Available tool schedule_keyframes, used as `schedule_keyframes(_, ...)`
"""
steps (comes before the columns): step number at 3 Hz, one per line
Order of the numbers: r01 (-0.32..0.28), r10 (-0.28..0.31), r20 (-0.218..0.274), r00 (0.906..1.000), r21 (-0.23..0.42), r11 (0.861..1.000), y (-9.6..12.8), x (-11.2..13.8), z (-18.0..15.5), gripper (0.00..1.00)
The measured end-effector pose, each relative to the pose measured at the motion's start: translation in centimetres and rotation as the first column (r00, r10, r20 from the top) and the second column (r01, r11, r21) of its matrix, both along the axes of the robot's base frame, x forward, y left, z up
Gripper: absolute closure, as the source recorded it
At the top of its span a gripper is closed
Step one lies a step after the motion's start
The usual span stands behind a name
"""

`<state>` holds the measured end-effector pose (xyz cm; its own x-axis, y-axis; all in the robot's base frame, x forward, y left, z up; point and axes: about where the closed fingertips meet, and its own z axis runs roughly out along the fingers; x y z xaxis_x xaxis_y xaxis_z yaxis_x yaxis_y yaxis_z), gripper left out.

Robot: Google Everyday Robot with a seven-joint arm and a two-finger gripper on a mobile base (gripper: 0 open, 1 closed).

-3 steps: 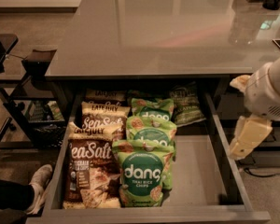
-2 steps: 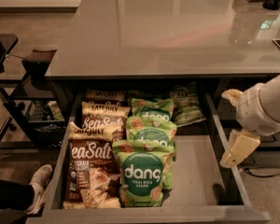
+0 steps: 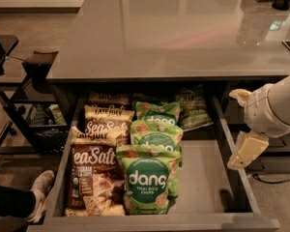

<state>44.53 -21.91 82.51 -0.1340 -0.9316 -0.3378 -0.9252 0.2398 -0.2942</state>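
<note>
My gripper hangs at the right of the camera view, just above the right wall of an open drawer, open and holding nothing. Its lower finger points down toward the bare right part of the drawer floor. To its left are the green Dang rice chip bags, stacked in a row down the drawer's middle. Brown Sea Salt chip bags fill the left side. A darker green bag lies at the back right, partly under the counter.
The grey counter top overhangs the back of the drawer. A black wire rack stands at the left. A person's shoe and dark trouser leg are at the lower left. Dark objects sit at the counter's far right corner.
The gripper has moved down a little, staying at the drawer's right wall. The bags and the drawer have not moved.
</note>
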Motion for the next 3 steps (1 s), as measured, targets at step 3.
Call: schedule_keyframes(3, -0.015, 0.013, 0.173, 0.9848, 0.013, 1.000, 2.2, 5.5, -4.9, 0.00)
